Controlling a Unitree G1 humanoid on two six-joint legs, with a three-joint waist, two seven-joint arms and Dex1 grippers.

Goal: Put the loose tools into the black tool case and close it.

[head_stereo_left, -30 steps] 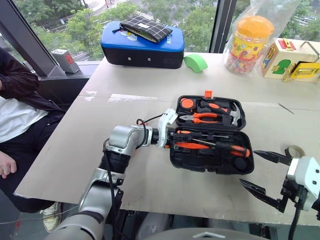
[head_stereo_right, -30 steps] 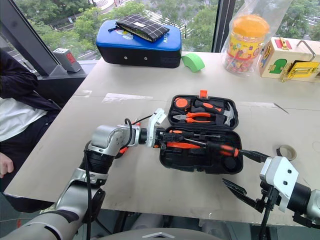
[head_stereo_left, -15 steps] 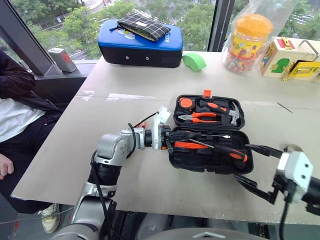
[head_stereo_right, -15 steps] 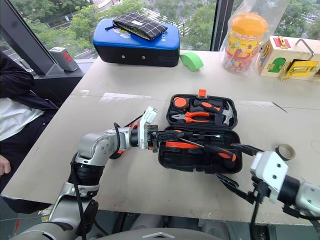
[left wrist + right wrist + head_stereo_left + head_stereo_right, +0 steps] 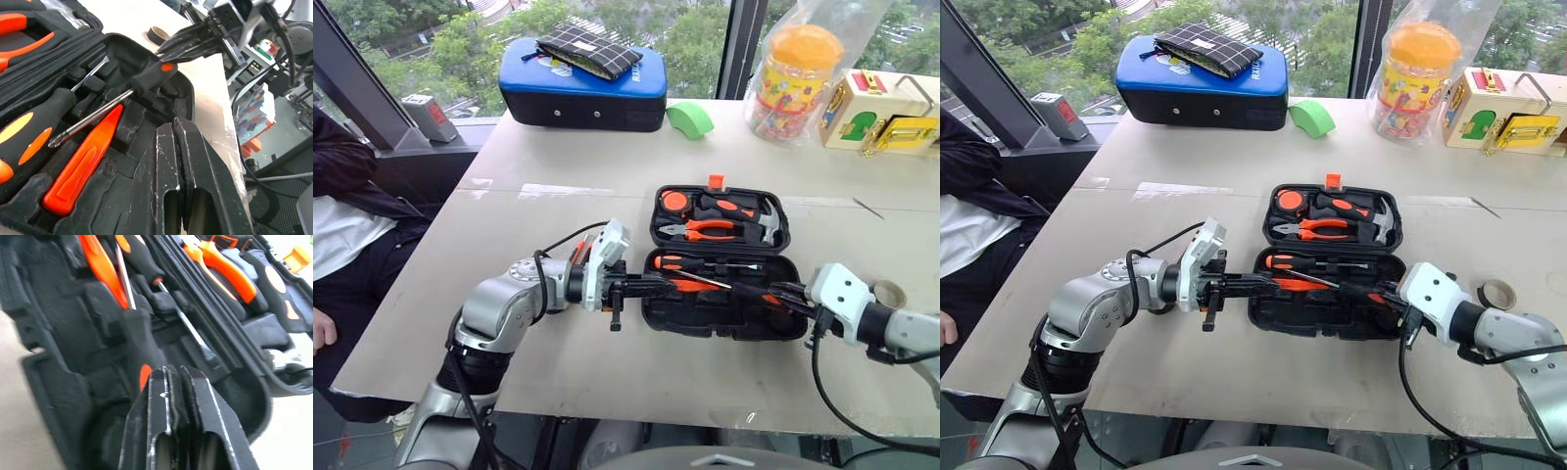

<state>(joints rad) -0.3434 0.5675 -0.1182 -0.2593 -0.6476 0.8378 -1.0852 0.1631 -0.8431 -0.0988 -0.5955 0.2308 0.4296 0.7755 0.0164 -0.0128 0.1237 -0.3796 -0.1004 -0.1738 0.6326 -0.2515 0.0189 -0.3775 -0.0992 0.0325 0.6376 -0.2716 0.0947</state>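
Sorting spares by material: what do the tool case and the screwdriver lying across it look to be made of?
The tool case looks like matte black moulded plastic, with shaped recesses. The screwdriver has a shiny, probably steel shaft that reflects light, and a black handle with an orange inset, likely plastic or rubber.

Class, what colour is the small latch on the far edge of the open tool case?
Orange; the latch shows best in the left eye view.

Head stereo pair: high vantage, looking forward and down over counter [image 5: 558, 157]; both eyes share same scene – open black tool case [image 5: 724, 284] mid-frame, arms entering from near edge.
Left wrist view: very close, sighting along shut left jaws into case interior, right gripper [image 5: 195, 41] beyond.
Right wrist view: closer still – along shut right jaws, over same case recesses.
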